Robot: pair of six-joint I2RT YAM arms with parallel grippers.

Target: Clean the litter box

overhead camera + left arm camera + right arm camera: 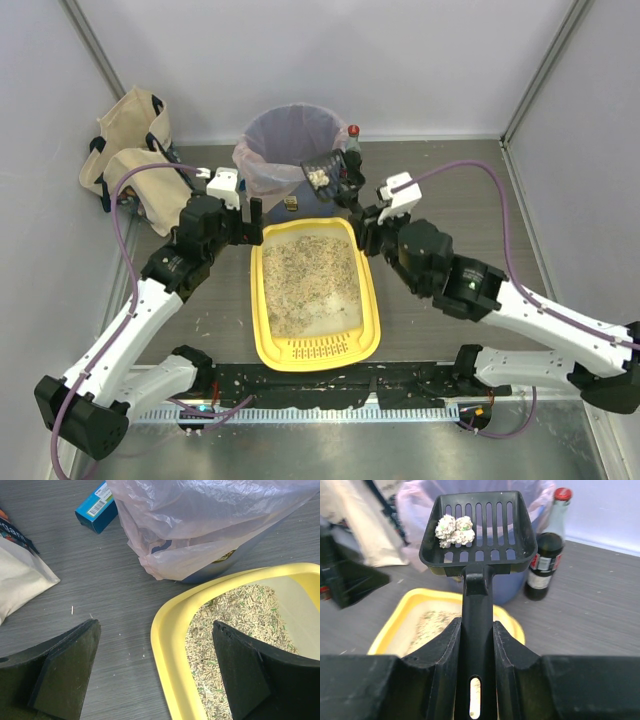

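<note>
The yellow litter box (263,300) lies mid-table with beige granules and a slotted grille at its near end. My right gripper (360,212) is shut on the handle of a black slotted scoop (322,172), held level above the near-right rim of the blue bin (285,140). In the right wrist view, the gripper (476,622) clamps the handle and the scoop (479,555) carries white-grey clumps (454,530). My left gripper (245,215) is open and empty. In the left wrist view the gripper (155,625) straddles the litter box's far-left corner rim (170,645).
The bin has a clear liner (200,525) draped over its side. A dark bottle with a red cap (547,555) stands right of the bin. Beige tote bags (130,150) sit at the far left. A small blue box (97,507) lies on the table left of the bin.
</note>
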